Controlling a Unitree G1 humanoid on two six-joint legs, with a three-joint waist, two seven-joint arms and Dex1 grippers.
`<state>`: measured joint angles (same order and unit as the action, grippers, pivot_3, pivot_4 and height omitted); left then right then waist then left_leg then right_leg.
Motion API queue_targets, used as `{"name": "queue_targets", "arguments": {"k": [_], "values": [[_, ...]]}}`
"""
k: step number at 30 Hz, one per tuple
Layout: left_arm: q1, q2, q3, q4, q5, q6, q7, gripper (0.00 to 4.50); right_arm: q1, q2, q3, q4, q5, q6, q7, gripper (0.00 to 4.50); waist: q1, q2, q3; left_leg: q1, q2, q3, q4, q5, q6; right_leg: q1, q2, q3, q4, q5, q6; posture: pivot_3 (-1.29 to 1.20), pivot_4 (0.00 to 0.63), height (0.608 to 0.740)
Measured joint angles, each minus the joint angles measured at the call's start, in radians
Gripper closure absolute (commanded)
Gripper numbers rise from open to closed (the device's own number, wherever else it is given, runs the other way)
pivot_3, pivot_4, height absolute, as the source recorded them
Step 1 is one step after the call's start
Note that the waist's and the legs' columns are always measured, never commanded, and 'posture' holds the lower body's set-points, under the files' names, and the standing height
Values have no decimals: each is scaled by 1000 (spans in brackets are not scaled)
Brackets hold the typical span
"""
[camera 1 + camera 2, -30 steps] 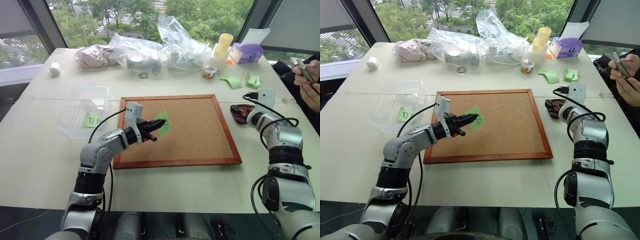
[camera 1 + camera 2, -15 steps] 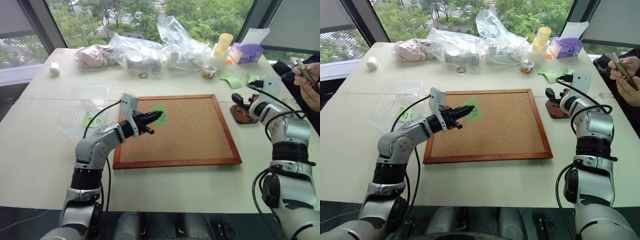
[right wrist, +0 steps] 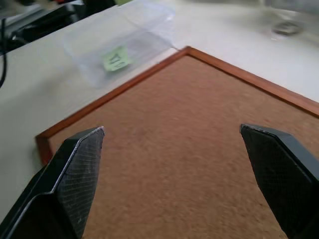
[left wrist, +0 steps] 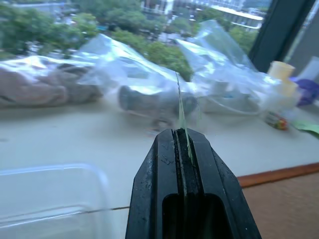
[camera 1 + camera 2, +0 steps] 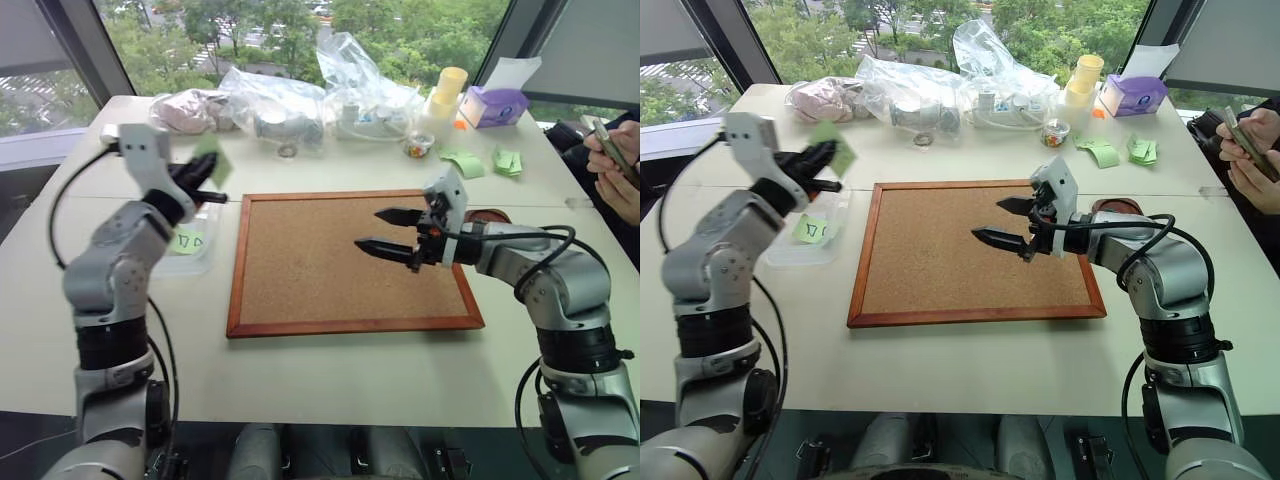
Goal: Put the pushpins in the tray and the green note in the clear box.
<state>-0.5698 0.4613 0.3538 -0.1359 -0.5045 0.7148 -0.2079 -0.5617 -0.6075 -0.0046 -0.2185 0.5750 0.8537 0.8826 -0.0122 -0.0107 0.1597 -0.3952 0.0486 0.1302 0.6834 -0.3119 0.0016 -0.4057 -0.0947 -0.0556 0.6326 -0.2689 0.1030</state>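
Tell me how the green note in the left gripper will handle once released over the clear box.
The green note looks paper-thin edge-on, so probably floppy and almost weightless. Pinched in the left gripper above the clear box, it may flutter or drift rather than drop straight.

Left arm — raised at far left, forearm upright, left gripper [image 5: 205, 176] pinched closed. Right arm — reaching leftward across centre, elbow bent, right gripper [image 5: 388, 232] spread wide, empty.
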Motion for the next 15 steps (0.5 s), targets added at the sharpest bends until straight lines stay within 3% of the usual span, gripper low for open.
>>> {"name": "queue_targets", "arguments": {"k": [8,11,15], "values": [[105,73,71,145,98,-42,59,4500,-13,-1,56,16,-34,-63,34,30,1,0,0,0,0,1,0,0,0,0,-1,0,0,0,0,0,150,740],[135,69,68,221,109,-65,44,3614,-24,-1,62,30,-46,-72,37,0,2,-1,0,0,0,1,0,0,0,-1,-1,0,0,0,0,0,150,740],[134,67,58,234,102,-75,2,1678,-25,-1,69,35,-59,-85,37,0,1,-2,1,-1,1,1,0,0,1,-1,-2,-1,0,0,0,0,150,740]]}}
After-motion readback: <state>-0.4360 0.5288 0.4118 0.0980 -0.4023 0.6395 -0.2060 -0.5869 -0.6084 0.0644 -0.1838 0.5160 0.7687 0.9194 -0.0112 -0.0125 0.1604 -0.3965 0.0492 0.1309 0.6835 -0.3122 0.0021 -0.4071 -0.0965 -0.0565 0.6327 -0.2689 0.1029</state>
